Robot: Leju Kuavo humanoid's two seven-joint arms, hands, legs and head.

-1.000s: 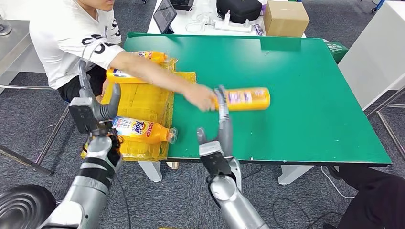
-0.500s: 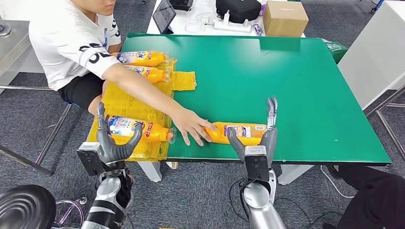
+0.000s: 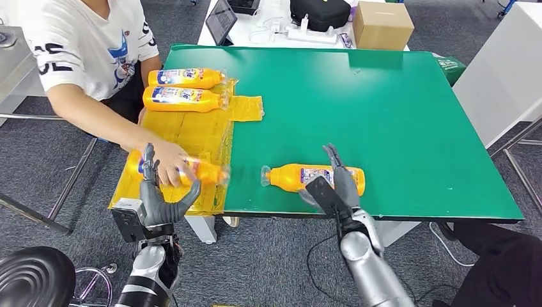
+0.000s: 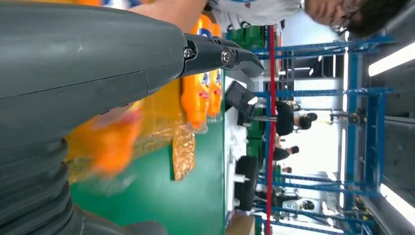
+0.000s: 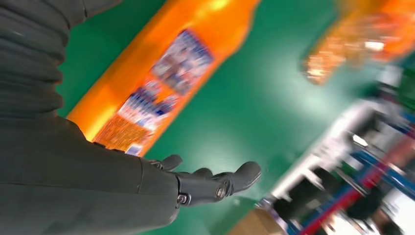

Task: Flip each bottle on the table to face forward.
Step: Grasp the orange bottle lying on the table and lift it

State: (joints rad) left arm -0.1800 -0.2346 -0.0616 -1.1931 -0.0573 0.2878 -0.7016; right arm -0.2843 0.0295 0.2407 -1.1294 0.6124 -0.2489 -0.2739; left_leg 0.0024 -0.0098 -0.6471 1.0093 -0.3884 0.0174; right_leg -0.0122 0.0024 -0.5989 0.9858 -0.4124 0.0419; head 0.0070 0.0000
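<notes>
On green table [image 3: 396, 109], orange bottle [image 3: 319, 176] lies under spread, empty right hand [image 3: 332, 185]; grey carpet around.

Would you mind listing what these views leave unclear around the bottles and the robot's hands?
- Head view: the bottle on the yellow sheet is motion-blurred and half covered by the person's hand; its label cannot be read.
- Head view: the right hand overlaps the orange bottle on the green table; contact cannot be told.
- Right wrist view: that bottle's label is blurred, so which face shows is unclear.
- Left wrist view: the left hand hides much of the sheet.
</notes>
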